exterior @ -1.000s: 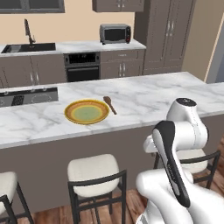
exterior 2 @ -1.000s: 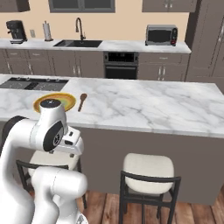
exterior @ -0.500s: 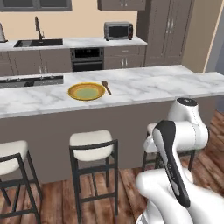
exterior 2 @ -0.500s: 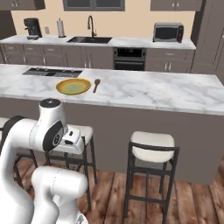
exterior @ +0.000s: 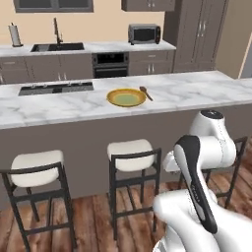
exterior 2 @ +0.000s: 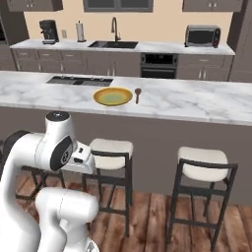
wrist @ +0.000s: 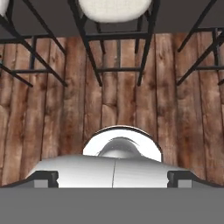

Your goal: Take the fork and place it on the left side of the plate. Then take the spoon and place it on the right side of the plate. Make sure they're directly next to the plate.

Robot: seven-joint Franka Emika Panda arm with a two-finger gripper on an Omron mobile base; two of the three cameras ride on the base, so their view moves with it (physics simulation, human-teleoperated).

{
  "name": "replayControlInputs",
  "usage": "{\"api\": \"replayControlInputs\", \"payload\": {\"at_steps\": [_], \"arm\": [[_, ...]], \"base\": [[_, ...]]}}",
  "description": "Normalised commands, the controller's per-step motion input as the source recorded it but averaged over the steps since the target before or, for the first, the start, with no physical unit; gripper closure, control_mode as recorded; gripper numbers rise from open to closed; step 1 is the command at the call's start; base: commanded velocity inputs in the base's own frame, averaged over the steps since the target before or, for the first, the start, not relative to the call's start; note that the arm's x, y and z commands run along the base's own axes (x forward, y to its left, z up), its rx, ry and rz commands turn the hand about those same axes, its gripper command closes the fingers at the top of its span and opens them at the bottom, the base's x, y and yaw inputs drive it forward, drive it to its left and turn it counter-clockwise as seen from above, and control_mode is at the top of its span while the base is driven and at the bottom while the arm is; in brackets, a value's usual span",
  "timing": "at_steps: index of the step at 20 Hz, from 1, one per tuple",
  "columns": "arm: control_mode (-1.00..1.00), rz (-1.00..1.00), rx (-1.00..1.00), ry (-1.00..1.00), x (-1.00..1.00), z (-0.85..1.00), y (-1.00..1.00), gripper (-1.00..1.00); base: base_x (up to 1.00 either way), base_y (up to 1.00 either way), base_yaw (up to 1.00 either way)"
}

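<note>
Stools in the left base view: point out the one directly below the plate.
The middle stool, cream-cushioned, stands below the yellow plate. The left stool sits under the cooktop.

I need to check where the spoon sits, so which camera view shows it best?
The right base view: the spoon lies unobstructed on the counter, just right of the yellow plate. The left base view shows it similarly but smaller. The hand view faces floor and stools.
</note>
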Motion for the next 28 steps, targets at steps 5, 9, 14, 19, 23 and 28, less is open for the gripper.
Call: {"api": "replayControlInputs", "payload": {"at_steps": [5, 9, 14, 19, 23, 28], "arm": [[1.00, 0.00, 0.00, 0.00, 0.00, 0.00, 0.00, -1.00], [1.00, 0.00, 0.00, 0.00, 0.00, 0.00, 0.00, -1.00], [1.00, 0.00, 0.00, 0.00, 0.00, 0.00, 0.00, -1.00], [1.00, 0.00, 0.00, 0.00, 0.00, 0.00, 0.00, -1.00], [1.00, 0.00, 0.00, 0.00, 0.00, 0.00, 0.00, -1.00], [1.00, 0.00, 0.00, 0.00, 0.00, 0.00, 0.00, -1.00]], "base": [[0.00, 1.00, 0.00], [0.00, 1.00, 0.00], [0.00, 1.00, 0.00], [0.00, 1.00, 0.00], [0.02, 1.00, 0.00], [0.30, 1.00, 0.00]]}}
